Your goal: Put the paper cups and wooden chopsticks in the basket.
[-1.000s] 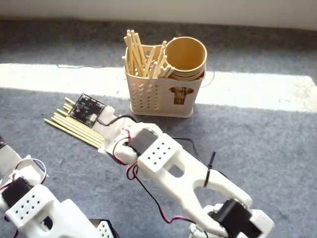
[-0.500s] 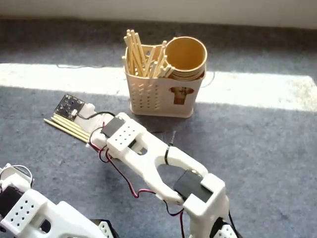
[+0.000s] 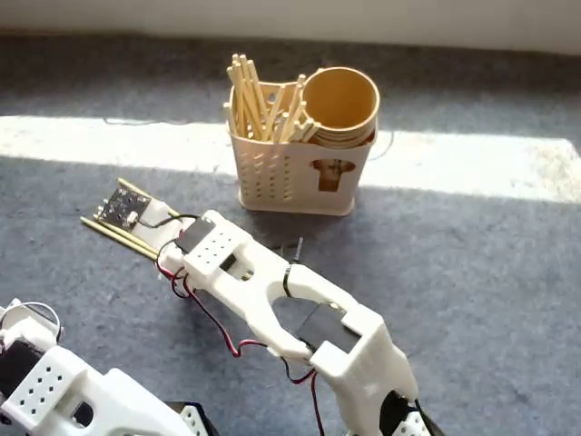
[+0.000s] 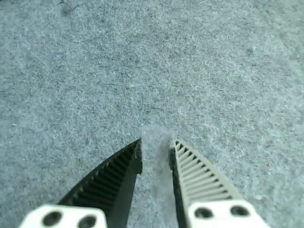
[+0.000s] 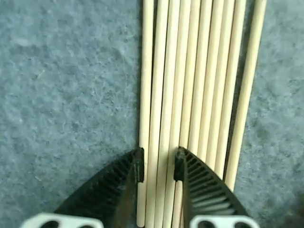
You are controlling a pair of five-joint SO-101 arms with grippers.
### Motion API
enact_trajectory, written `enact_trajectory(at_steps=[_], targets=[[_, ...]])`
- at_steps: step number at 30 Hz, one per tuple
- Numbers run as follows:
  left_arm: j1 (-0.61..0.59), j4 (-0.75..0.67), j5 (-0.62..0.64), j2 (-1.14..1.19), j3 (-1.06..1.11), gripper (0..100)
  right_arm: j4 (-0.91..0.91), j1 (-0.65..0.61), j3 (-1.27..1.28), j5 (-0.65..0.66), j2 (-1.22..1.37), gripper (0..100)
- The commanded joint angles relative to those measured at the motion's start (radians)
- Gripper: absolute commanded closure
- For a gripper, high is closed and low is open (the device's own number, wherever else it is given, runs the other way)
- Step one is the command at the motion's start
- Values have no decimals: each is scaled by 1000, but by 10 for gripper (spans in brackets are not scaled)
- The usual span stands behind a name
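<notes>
A cream slotted basket (image 3: 272, 173) stands on the grey carpet with stacked paper cups (image 3: 340, 102) and a bunch of wooden chopsticks (image 3: 259, 100) upright in it. Several more loose chopsticks (image 3: 116, 232) lie side by side on the carpet to its left. My right arm stretches across to them, its wrist (image 3: 123, 207) right over the row. My right gripper (image 5: 158, 164) is open a little just above the loose chopsticks (image 5: 190, 71), its tips straddling about two of them. My left gripper (image 4: 156, 149) hangs slightly open over bare carpet, holding nothing.
My left arm (image 3: 50, 386) sits at the near left corner of the high view. A bright strip of sunlight (image 3: 472, 168) crosses the carpet behind the basket. Red and black wires (image 3: 213, 313) trail beside the right arm.
My right arm has come down, bringing its gripper close over the loose chopsticks. The left arm has drawn back a little toward the near edge.
</notes>
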Motion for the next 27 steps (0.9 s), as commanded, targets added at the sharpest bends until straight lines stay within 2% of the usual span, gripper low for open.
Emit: enact_trajectory(at_steps=[1, 9, 14, 27], targets=[[16, -20, 9, -15, -4, 895, 12, -5, -30, 0, 7, 875], [16, -20, 8, -15, -4, 895, 13, 7, -28, 0, 12, 886], [16, -20, 8, -15, -4, 895, 13, 27, -28, 0, 8, 996], [16, -20, 8, -15, -2, 895, 153, 51, -61, -2, -102, 994]])
